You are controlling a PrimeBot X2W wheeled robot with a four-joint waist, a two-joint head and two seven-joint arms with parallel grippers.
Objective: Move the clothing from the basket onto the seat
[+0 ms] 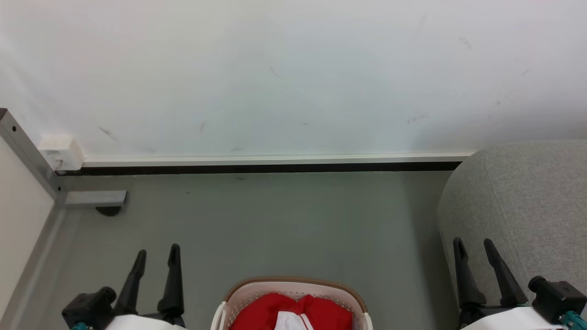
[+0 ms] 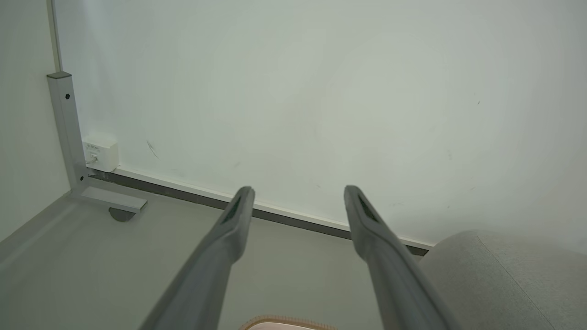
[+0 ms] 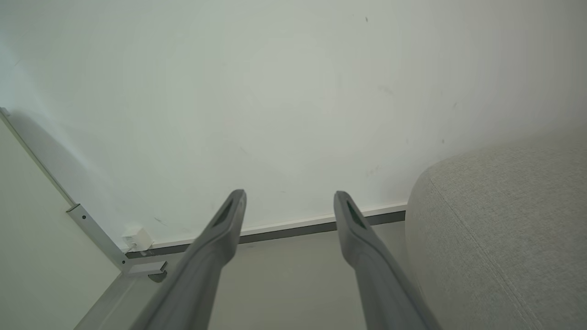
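Centrally, the clothing (image 1: 293, 314), bright red fabric with a white panel and white stripe trim, lies heaped inside the basket (image 1: 296, 283), a white perforated tub with a brown rim. The basket stands on the grey floor (image 1: 298, 220) between the two claws, to the right of the left claw (image 1: 157, 250) and to the left of the right claw (image 1: 473, 241), and lower in the head view than either pair of fingertips. Both claws are spread wide and hold nothing, their dark fingers pointing toward the wall (image 1: 293, 68). The seat (image 1: 527, 206), grey upholstery with a rounded end and a stitched seam, lies just beside the right claw on its outer side; whether the fingers touch it cannot be told. Beyond both claws a white skirting strip (image 1: 275, 160) runs along the foot of the wall. Ahead of the left claw and further to its left, a small white wall box (image 1: 60, 151) sits beside a grey metal frame post (image 1: 27, 153).
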